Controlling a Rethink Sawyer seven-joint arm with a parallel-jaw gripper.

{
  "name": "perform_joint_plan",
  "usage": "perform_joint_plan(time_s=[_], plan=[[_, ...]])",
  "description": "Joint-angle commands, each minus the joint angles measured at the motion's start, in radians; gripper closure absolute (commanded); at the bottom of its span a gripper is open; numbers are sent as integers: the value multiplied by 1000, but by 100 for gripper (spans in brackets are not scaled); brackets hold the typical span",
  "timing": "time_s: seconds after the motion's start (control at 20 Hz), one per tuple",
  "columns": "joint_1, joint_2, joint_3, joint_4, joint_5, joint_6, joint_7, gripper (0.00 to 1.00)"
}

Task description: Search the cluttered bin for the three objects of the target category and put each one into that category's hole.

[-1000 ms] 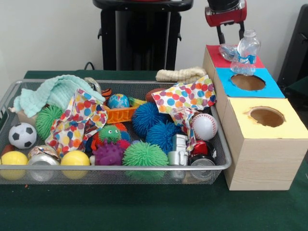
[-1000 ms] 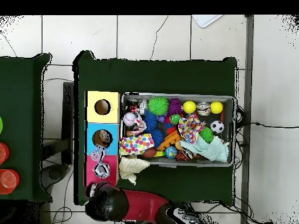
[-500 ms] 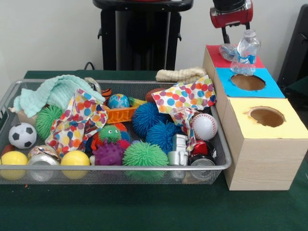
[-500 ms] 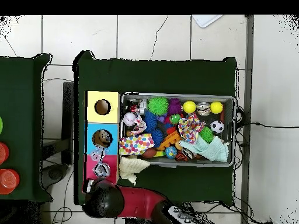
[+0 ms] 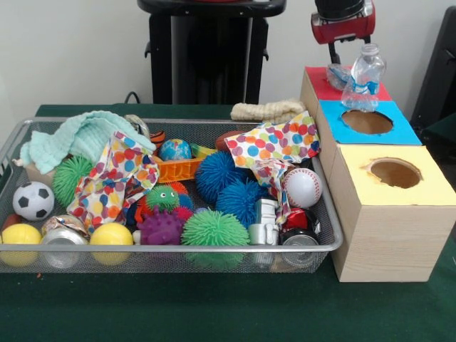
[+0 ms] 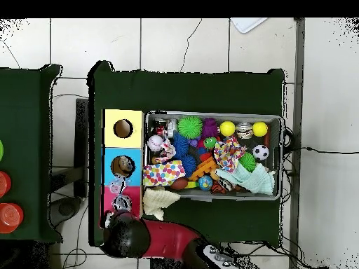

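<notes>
A clear plastic bottle [image 5: 365,77] stood tilted by the red panel [image 5: 322,84] at the upper right of the front frame, its base on the blue panel's back edge; a second crumpled clear item lay just left of it. The blue hole [image 5: 366,122] and yellow hole [image 5: 394,172] sat lower in the frame. The claw [image 5: 340,51] hung above the bottle, apart from it; its grip was open. The wire bin [image 5: 313,187] filled the left on the green table [image 5: 214,313].
</notes>
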State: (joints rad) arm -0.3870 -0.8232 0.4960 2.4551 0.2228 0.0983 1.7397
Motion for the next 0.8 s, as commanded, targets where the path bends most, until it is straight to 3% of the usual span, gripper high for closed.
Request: perform_joint_plan(time_s=[0.05,0.8], plan=[[-5,-5,-37,-160,60,67,176,0],[-31,-18,5,-146,71,65,197,0]])
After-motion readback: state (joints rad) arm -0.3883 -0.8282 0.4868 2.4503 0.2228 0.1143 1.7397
